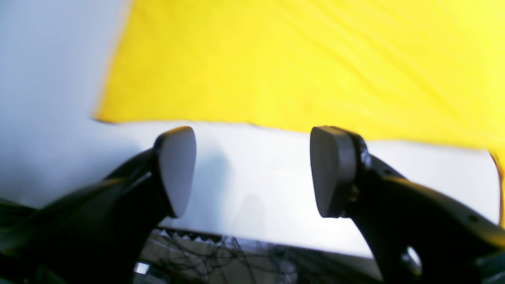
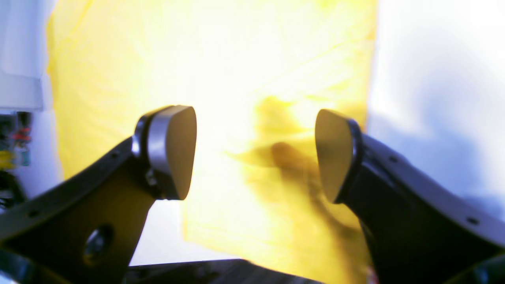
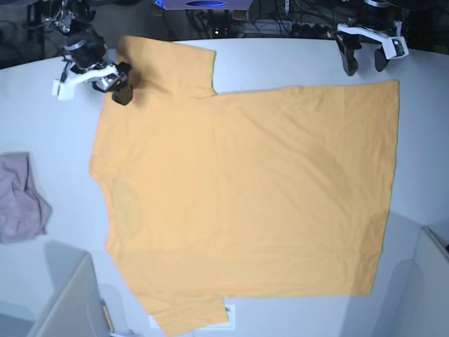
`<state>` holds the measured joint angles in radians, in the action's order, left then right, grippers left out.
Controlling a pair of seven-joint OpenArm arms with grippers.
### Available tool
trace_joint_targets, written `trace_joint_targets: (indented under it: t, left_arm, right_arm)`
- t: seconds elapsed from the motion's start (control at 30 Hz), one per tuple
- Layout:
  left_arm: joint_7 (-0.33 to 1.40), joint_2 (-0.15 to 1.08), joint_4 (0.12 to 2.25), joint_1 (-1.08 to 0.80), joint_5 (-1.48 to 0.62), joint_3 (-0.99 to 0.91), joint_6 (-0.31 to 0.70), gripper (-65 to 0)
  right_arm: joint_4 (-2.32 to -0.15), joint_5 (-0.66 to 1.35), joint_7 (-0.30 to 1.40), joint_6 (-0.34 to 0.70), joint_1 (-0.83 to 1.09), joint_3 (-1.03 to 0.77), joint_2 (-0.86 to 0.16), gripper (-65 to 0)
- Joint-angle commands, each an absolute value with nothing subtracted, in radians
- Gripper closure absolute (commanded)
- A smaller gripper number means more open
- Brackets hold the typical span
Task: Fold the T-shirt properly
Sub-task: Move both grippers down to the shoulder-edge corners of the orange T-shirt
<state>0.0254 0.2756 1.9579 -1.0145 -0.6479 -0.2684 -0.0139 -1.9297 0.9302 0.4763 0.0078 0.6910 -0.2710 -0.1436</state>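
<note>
Robotics lab setting. Indicated by white table (image 3: 280, 63) fitted with two robot arms, tangled cables (image 3: 280, 24) and electronic equipment behind far edge, grey partition panels (image 3: 70, 302) at near corners.

Overexposed and blurred in the right wrist view: middle of the plain orange-yellow cotton T-shirt (image 2: 221, 79), weave and creases washed to white, dark smear between the right tool's (image 2: 256, 154) pads unreadable. Cut off by the base view's lower edge: near sleeve of the shirt. Soft and smeared in the left wrist view: tangle of dark cables (image 1: 221, 256) under the white desk (image 1: 276, 189) edge. Cropped at the left edge: crumpled pale mauve cloth (image 3: 19, 198).
</note>
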Motion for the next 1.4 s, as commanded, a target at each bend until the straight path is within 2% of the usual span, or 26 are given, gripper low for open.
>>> trace_joint_targets:
  t: [0.0, 0.17, 0.3, 0.53, 0.67, 0.73, 0.8, 0.83, 0.93, 1.03, 1.13, 1.27, 1.37]
  left_arm:
    - [0.004, 0.297, 1.969, -1.030, -0.684, -0.292, -0.005, -43.9]
    - [0.004, 0.343, 1.946, -1.032, -0.826, -0.384, 0.010, -43.9]
    - [0.005, 0.344, 1.945, -1.030, -0.895, -0.421, 0.094, -43.9]
    - [0.010, 0.341, 1.937, -1.030, -0.924, -0.476, 0.097, -43.9]
    - [0.139, 0.338, 1.920, -1.003, -0.926, -0.538, 0.099, -43.9]
    - [0.222, 0.298, 1.920, -0.964, -0.926, -0.585, 0.101, -43.9]
    - [0.309, 0.254, 1.917, -0.924, -0.926, -0.650, 0.102, -43.9]
    - [0.369, 0.232, 1.913, -0.898, -0.926, -0.684, 0.104, -43.9]
    - [0.541, 0.177, 1.886, -0.820, -0.926, -0.788, 0.154, -43.9]
    - [0.711, 0.127, 1.831, -0.728, -0.917, -0.911, 0.252, -43.9]
    - [0.854, 0.116, 1.762, -0.644, -0.917, -1.009, 0.305, -43.8]
    - [0.923, 0.122, 1.698, -0.582, -0.915, -1.026, 0.323, -42.6]
    - [0.923, 0.124, 1.641, -0.552, -0.915, -1.026, 0.325, -36.2]
  right_arm:
    - [-1.928, 0.931, 0.460, 0.010, 0.691, -0.295, -0.151, -43.2]
    - [-1.868, 0.920, 0.461, 0.013, 0.687, -0.371, -0.153, -37.2]
    - [-1.827, 0.921, 0.512, 0.015, 0.665, -0.357, -0.176, -37.1]
    - [-1.817, 0.921, 0.579, 0.016, 0.656, -0.274, -0.173, -36.9]
    - [-1.810, 0.920, 0.576, 0.016, 0.670, -0.225, -0.173, -36.6]
    - [-1.811, 0.921, 0.575, 0.016, 0.676, -0.223, -0.173, -36.3]
    - [-1.811, 0.918, 0.576, 0.016, 0.676, -0.229, -0.173, -30.5]
    - [-1.811, 0.918, 0.578, 0.016, 0.674, -0.229, -0.173, -24.5]
    - [-1.811, 0.921, 0.579, 0.016, 0.673, -0.228, -0.173, 0.0]
    - [-1.811, 0.921, 0.579, 0.016, 0.673, -0.229, -0.174, 0.0]
    - [-1.813, 0.921, 0.581, 0.016, 0.676, -0.223, -0.176, 0.0]
    - [-1.817, 0.921, 0.581, 0.016, 0.677, -0.225, -0.176, 0.0]
    - [-1.819, 0.921, 0.581, 0.016, 0.677, -0.231, -0.176, 0.0]
